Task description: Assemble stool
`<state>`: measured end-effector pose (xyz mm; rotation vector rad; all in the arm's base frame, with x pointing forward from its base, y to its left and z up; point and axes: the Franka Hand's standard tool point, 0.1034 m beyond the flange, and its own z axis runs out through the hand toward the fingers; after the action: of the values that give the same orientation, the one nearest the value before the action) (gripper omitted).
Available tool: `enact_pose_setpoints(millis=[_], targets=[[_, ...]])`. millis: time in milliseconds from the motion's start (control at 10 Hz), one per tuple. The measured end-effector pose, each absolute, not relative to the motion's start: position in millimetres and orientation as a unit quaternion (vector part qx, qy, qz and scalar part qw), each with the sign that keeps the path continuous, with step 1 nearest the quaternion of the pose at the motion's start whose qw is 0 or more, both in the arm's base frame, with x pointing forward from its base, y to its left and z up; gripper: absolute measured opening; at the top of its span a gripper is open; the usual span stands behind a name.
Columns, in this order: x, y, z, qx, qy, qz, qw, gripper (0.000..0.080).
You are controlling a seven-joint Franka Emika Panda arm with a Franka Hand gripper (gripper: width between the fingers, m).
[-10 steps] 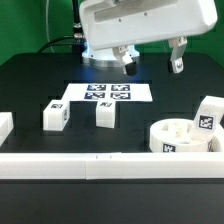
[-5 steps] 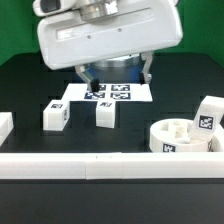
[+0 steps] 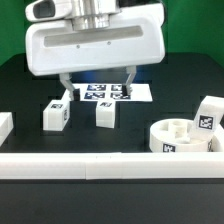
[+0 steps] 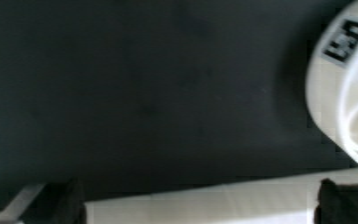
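The round white seat (image 3: 180, 138) lies at the exterior view's right, near the front rail. One tagged white leg (image 3: 208, 116) stands against its far right side. Two more tagged legs (image 3: 55, 115) (image 3: 104, 114) stand in front of the marker board (image 3: 108, 93). My gripper (image 3: 97, 84) hangs open and empty above the table near the front rail, closer to the camera than those two legs, touching nothing. In the wrist view the seat's rim (image 4: 350, 100) curves in at one side, and my gripper (image 4: 197, 205) stands wide open with dark fingertips (image 4: 51, 203) at the frame's edge.
A long white rail (image 3: 100, 165) runs along the table's front edge. Another white block (image 3: 4, 125) sits at the exterior view's far left. A white band (image 4: 211, 200) lies between the fingertips in the wrist view; I cannot tell what it is.
The gripper has moved from the back right toward the exterior view's left and closer to the camera, coming down near the front rail. It stayed open. The stool parts have not moved.
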<state>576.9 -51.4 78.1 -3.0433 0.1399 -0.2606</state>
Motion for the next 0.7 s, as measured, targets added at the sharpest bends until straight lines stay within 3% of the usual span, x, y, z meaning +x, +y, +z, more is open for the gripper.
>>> enact_pose_setpoints(millis=[400,700], targets=[[578.0,-51.5,78.9,-0.994,0.050,-0.088,0.042,0.0649],[550.4,-56.6,59.9,-0.991,0.097,-0.091,0.024,0.0649]])
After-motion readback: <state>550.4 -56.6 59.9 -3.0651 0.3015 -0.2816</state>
